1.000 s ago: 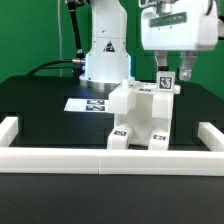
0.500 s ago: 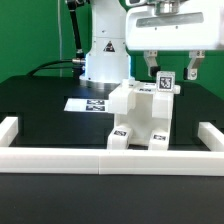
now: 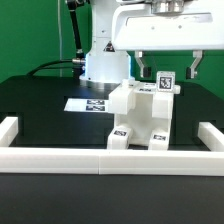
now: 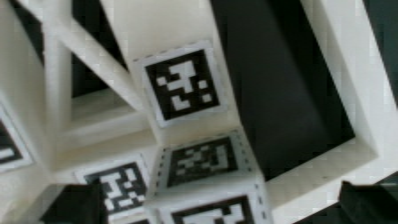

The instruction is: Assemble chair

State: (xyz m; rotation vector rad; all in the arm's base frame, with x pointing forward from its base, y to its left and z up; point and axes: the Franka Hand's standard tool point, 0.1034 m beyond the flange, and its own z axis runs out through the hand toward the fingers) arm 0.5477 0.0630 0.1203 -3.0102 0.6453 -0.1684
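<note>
The jaws hang spread wide and empty over the chair (image 3: pixel 140 115). One fingertip (image 3: pixel 193 68) is on the exterior view's right of the chair's topmost tagged piece (image 3: pixel 165 82), and the other is on its left. Neither touches it.

The black tabletop (image 3: pixel 40 110) carries everything. The low white border wall (image 3: pixel 60 160) runs along its front and turns up both sides. The arm's base (image 3: pixel 105 55) stands at the back.

The chair sits about mid-tabletop as one joined white block, with two chunky leg-like parts pointing toward the front wall and the tagged piece perched on top at the exterior view's right. The marker board (image 3: pixel 80 103) lies flat just beside it, on the exterior view's left.

The wrist view looks straight down on white struts and several tags (image 4: pixel 183 85) close below. It is too tight to say which part each tag belongs to.

Most of the chair looks already joined, so the step in hand is probably that top piece, either seating it fully or taking a fresh hold on it. The next move calls for a close at this height with a finger on each side of the piece, one that does not shove the assembly sideways.

Little stands in the way. The chair's own upper edge beside the piece leaves tight room for the finger on the exterior view's left, while the wall and the marker board lie well apart from the path.
</note>
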